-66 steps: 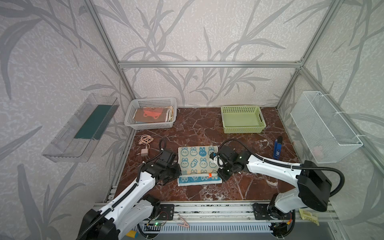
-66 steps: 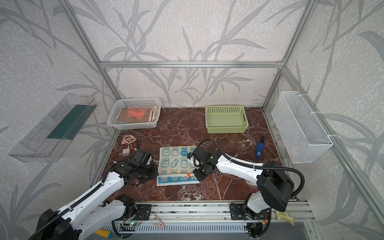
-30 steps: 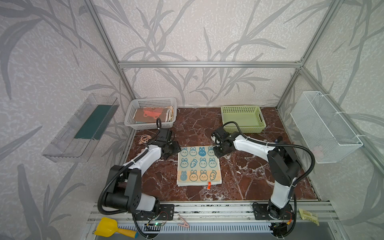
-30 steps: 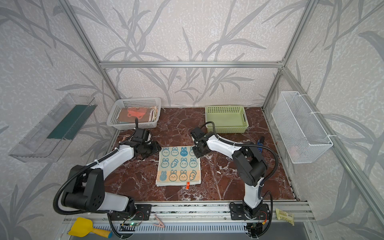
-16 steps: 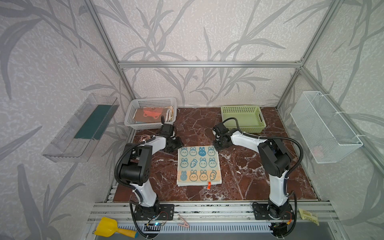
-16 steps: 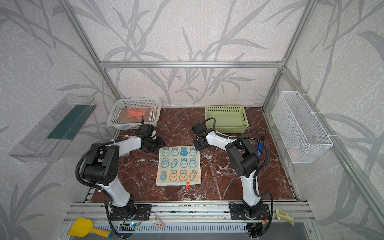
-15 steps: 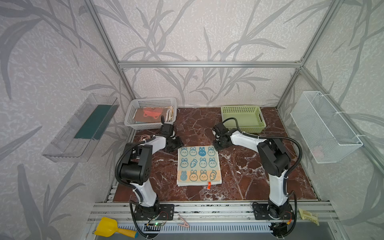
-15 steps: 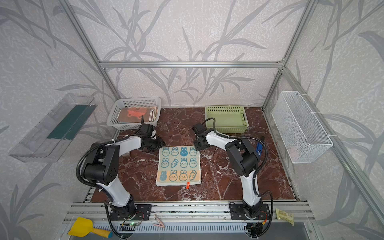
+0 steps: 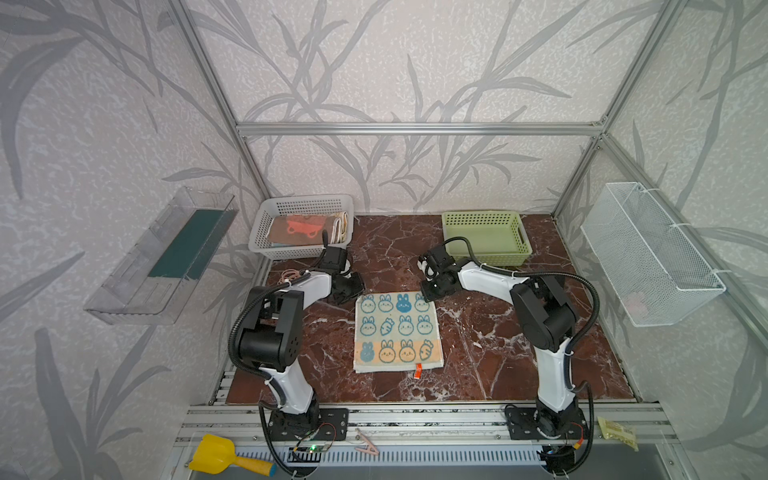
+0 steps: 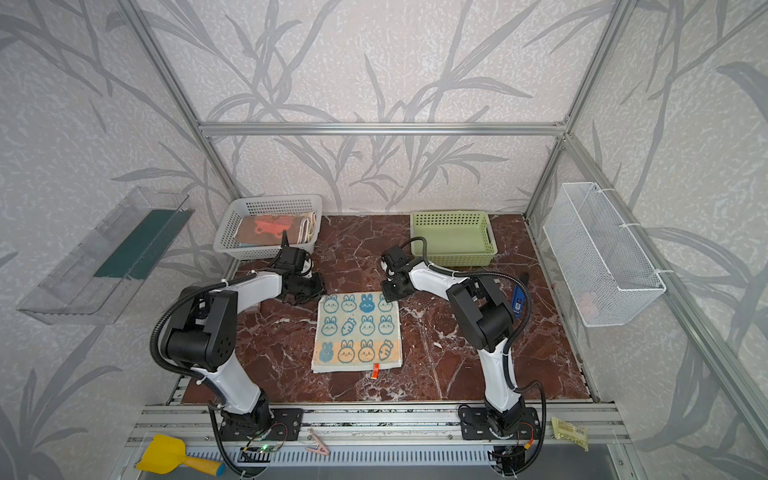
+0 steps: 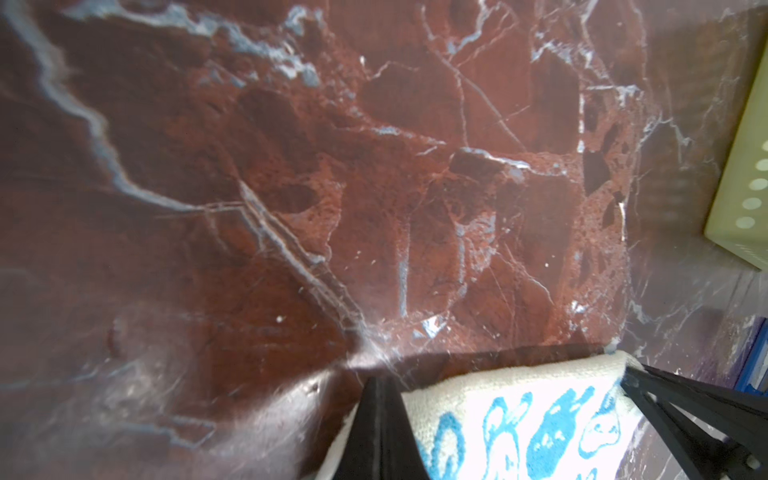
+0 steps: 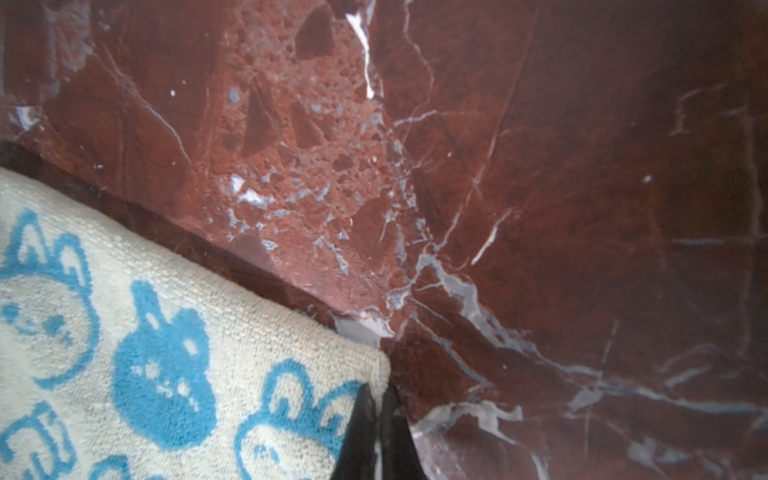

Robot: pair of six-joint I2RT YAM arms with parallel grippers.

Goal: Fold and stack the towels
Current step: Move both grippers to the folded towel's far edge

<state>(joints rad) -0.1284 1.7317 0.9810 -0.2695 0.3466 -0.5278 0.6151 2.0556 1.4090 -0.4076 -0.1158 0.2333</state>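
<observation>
Both top views show a dark red marble table (image 9: 490,345) inside a booth with leaf-patterned walls. A white basket (image 9: 303,206) stands at the table's far left and a green basket (image 9: 484,220) at its far right. The other towels (image 9: 297,230) lie in the white basket. The bunny towel (image 9: 397,332) lies flat, folded in half, in the middle of the table, between my two arms, with its orange band toward my bases. Both arms rise from the near rail, bend at the elbow and reach forward and down to the towel's far edge. My left claw (image 9: 351,294) sits at the far left corner and my right claw (image 9: 427,294) at the far right corner. The wrist views show each claw pressed together, pinching its corner of the cloth, with the tips low against the marble.
</observation>
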